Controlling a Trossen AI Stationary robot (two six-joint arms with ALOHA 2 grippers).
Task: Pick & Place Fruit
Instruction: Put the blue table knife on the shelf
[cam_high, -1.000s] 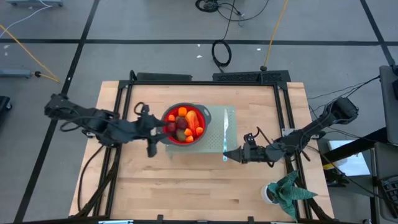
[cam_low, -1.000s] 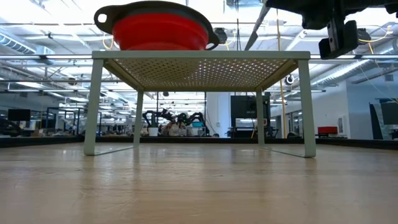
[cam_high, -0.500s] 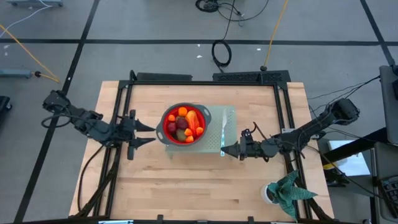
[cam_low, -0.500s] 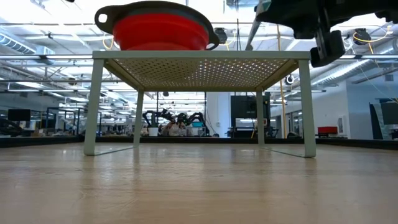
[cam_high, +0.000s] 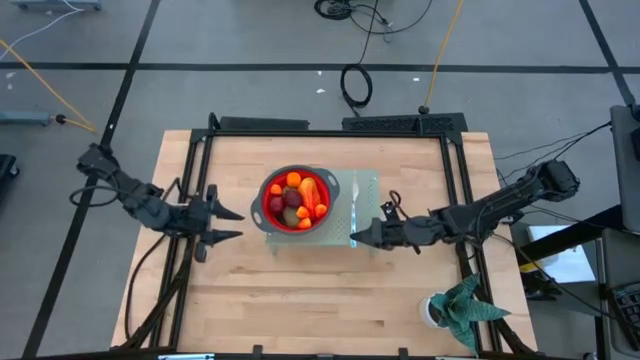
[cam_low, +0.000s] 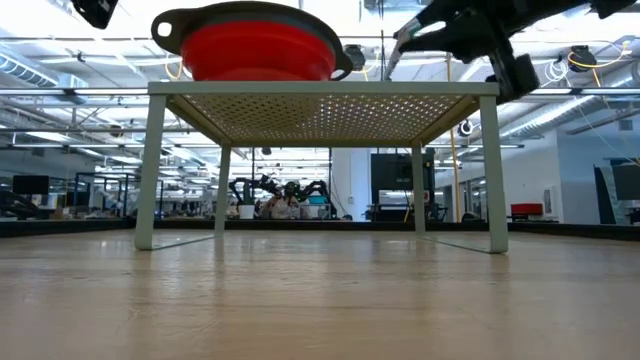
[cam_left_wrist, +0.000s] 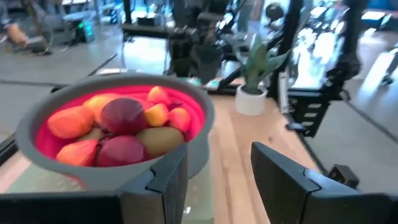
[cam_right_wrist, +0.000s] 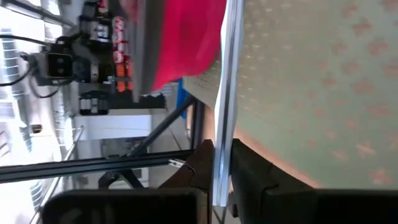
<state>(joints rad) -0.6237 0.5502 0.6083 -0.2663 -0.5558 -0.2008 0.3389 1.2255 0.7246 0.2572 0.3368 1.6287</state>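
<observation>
Several fruit (cam_high: 295, 197), red, orange and brownish-green, fill a red bowl with a grey rim (cam_high: 268, 212) (cam_left_wrist: 198, 109). The bowl stands on a pale green perforated stand (cam_high: 372, 188) (cam_low: 320, 110). A silver knife (cam_high: 360, 205) lies on the stand, right of the bowl. My right gripper (cam_high: 357, 238) (cam_right_wrist: 217, 171) is shut on it at the stand's near edge. My left gripper (cam_high: 228, 224) (cam_left_wrist: 217, 165) hovers open left of the bowl, pointing at it, with nothing between its fingers. My right gripper pinches the knife's near end (cam_right_wrist: 221, 155) between its two fingers. It comes almost level from the table's right, the fingers lying across the knife. The near end (cam_low: 398, 45) is raised. The blade slants down toward the stand's top, where its far end seems to rest.
A green plant in a white pot (cam_high: 458, 308) (cam_left_wrist: 252, 87) stands at the table's near right corner. Bare wooden tabletop (cam_high: 300, 300) stretches along the near side, and the stand's legs (cam_low: 148, 170) leave an open gap under it.
My left gripper has drawn back from the bowl's rim toward the table's left edge, sinking a little, its fingers open. My right gripper has shifted slightly toward the far and left side with the knife's near end, tipping more level.
</observation>
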